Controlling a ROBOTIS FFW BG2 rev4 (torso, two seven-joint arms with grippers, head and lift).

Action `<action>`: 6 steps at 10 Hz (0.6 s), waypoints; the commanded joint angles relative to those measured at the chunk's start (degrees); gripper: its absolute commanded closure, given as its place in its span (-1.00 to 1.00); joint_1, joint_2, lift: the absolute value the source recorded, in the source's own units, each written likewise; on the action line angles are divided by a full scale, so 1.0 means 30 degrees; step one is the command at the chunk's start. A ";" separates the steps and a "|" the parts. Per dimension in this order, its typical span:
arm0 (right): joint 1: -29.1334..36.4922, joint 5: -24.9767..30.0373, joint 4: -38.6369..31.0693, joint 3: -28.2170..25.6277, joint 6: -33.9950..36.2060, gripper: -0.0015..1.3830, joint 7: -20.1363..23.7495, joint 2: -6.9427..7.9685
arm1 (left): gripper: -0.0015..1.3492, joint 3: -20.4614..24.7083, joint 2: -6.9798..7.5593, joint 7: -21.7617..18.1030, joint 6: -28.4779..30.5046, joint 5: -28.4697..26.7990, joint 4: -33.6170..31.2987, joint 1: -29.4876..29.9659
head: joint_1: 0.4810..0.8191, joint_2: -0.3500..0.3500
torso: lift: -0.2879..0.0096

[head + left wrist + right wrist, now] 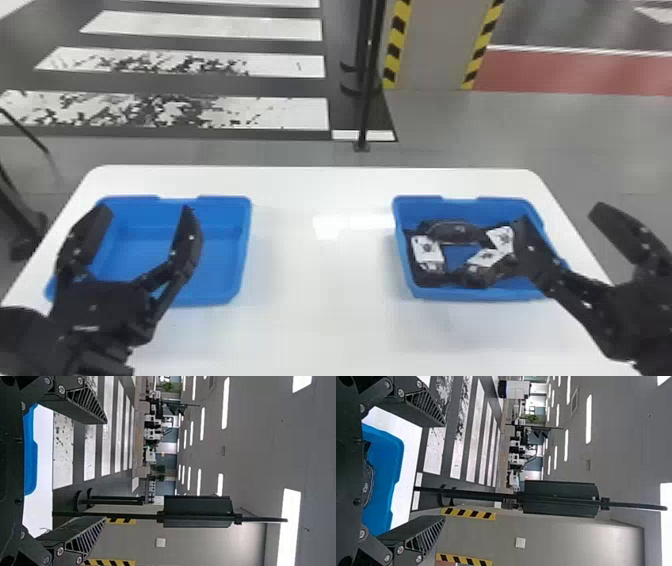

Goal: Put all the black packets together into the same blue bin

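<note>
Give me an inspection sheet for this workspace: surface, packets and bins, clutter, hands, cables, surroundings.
Surface: white table, light reflected between the bins.
Job's things: black packets with white labels, heaped in the right blue bin; exact count cannot be told. The left blue bin stands apart, no packets seen in it.
Clutter: nothing seen.
Hands: left hand open over the left bin, nothing held; right hand open at the right bin's outer side, one finger hiding part of the heap in the head view.
Cables: nothing seen.
Surroundings: white-striped floor, black post and grey pillar with yellow-black edging beyond the table.
</note>
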 commanded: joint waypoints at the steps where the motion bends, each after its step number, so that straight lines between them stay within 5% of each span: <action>1: -0.0030 -0.0026 0.0011 0.0018 0.0001 -0.70 0.0007 -0.0033 | -0.73 -0.0037 0.0000 -0.0014 -0.0033 -0.0008 0.0000 -0.0026 | 0.27 -0.20 | 0.20; 6: -0.0077 -0.0102 0.0292 0.0056 -0.0515 -0.70 0.0007 -0.0033 | -0.73 0.0039 0.0000 0.0015 -0.0033 0.0106 0.0047 0.0067 | 0.27 -0.20 | 0.20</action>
